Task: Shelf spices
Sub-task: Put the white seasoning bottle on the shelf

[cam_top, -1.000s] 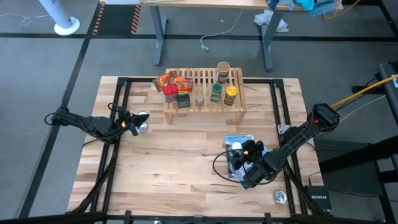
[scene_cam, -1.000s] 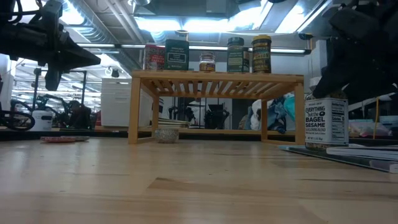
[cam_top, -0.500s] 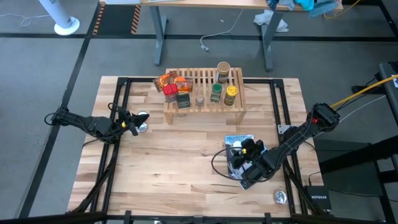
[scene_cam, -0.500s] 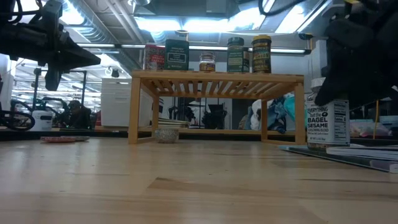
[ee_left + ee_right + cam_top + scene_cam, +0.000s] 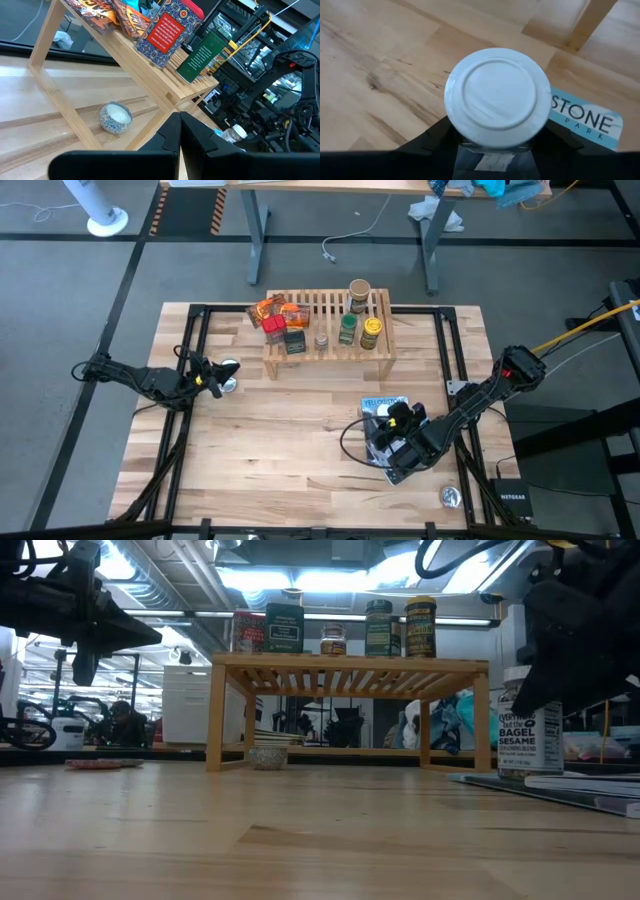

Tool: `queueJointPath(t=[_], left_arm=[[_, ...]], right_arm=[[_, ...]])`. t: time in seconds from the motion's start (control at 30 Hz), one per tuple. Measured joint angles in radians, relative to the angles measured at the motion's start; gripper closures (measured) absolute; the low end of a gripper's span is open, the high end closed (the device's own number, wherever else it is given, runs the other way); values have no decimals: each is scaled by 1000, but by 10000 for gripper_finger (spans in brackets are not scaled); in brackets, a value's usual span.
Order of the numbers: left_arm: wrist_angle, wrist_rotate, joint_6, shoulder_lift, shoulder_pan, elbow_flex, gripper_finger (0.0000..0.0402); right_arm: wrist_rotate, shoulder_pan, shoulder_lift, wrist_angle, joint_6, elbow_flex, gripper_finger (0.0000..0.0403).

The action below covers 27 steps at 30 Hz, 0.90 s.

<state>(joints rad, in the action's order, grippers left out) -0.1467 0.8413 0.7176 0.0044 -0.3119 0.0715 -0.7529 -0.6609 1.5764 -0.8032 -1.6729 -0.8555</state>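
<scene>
High view: grey workshop floor around a butcher-block counter (image 5: 280,440). The shelf (image 5: 328,330) stands at the far middle edge, already carrying orange packets (image 5: 268,310), a red-capped jar (image 5: 274,328), a dark square tin (image 5: 295,341) and several other jars. The left gripper (image 5: 212,377) waits at the counter's left side, jaws together. The right gripper (image 5: 392,438) is low over a blue-and-black booklet (image 5: 385,405) at the near right, where the remaining spice jar stands.

Low view: the white-capped sesame jar (image 5: 528,732) stands upright with its base on or just above the booklet (contact cannot be told), the right arm's dark bulk against its upper part.

Left wrist view: jaws pressed shut, empty; shelf leg and a small patterned dish (image 5: 115,117) ahead.

Right wrist view: the jar's white cap (image 5: 496,97) fills the space between the dark fingers (image 5: 427,137), which flank it closely. Whether the jaws already clamp the jar cannot be told.

Judgement: the step in hand is the grasp on the last loose jar. Next move calls for a straight lift clear of the booklet, then carriage to a free slot on the shelf's right half without knocking the jars there.
</scene>
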Motion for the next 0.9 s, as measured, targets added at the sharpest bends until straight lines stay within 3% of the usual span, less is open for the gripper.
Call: queueJointPath(t=[0.27, 0.7, 0.9], left_arm=[[0, 0, 0, 0, 0, 0, 402], [0, 0, 0, 0, 0, 0, 402], [0, 0, 0, 0, 0, 0, 402]], right_arm=[[-66, 0, -1, -81, 4, -20, 196], [-209, 0, -5, -596, 4, -261, 196], [-318, -1, -112, -724, 29, -304, 196]])
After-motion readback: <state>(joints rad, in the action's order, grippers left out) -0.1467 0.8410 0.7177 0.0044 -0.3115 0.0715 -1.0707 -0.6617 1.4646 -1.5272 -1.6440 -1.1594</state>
